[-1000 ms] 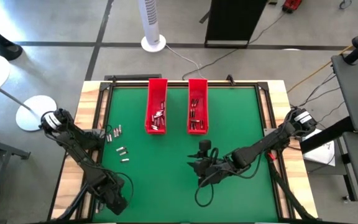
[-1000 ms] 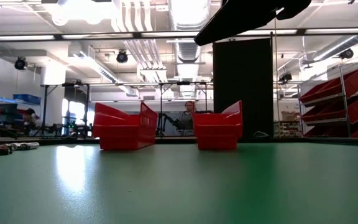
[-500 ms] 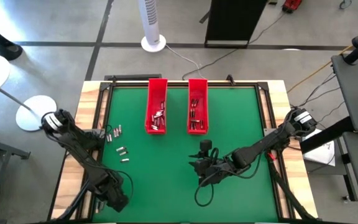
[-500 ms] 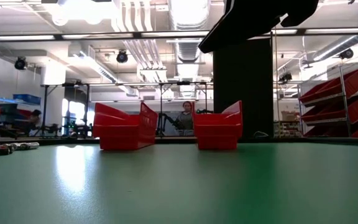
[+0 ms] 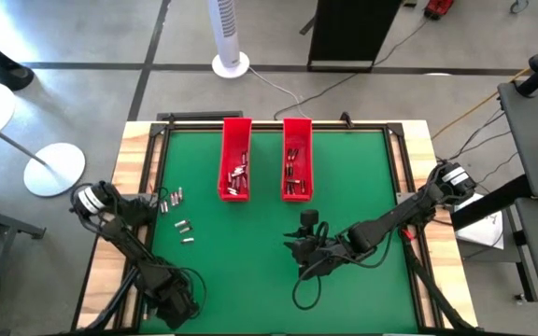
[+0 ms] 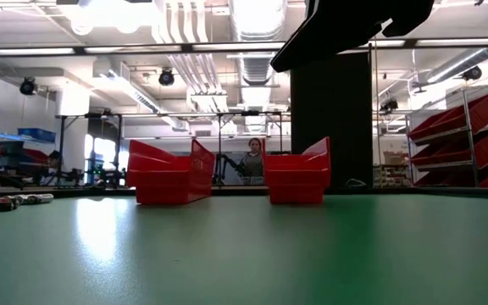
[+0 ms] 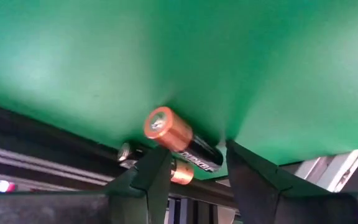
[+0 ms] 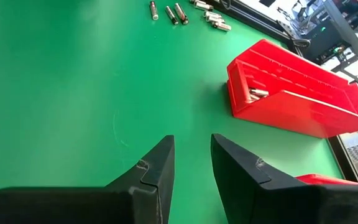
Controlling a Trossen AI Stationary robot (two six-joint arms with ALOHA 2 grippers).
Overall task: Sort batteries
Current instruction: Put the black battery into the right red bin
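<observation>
The left gripper (image 7: 194, 180) sits low at the near left corner of the green table (image 5: 344, 168), its two dark fingers (image 7: 151, 177) spread to either side of a copper-topped black battery (image 7: 180, 145) that lies on the mat just ahead of them; whether the fingers touch it cannot be told. A second, smaller battery (image 7: 178, 172) lies tucked beside the first, against the dark edge rail (image 7: 48, 140). Seen from above, that gripper (image 5: 171, 303) is at the end of the left arm, which runs along the table's left side. The right gripper (image 8: 191, 165) hovers over bare mat near the table's middle, its fingers (image 8: 157, 165) parted by a narrow gap and holding nothing; from above it (image 5: 299, 250) sits just in front of the right-hand red tray (image 5: 296, 159). Loose batteries (image 5: 177, 213) lie scattered on the mat near the left edge, well apart from both grippers, and more batteries (image 5: 239, 173) rest inside the left-hand red tray (image 5: 237, 131), with others in the tray beside it. The two trays stand side by side at the far end of the table. In the room beyond, a person (image 6: 252, 161) shows between the trays in the level view.
</observation>
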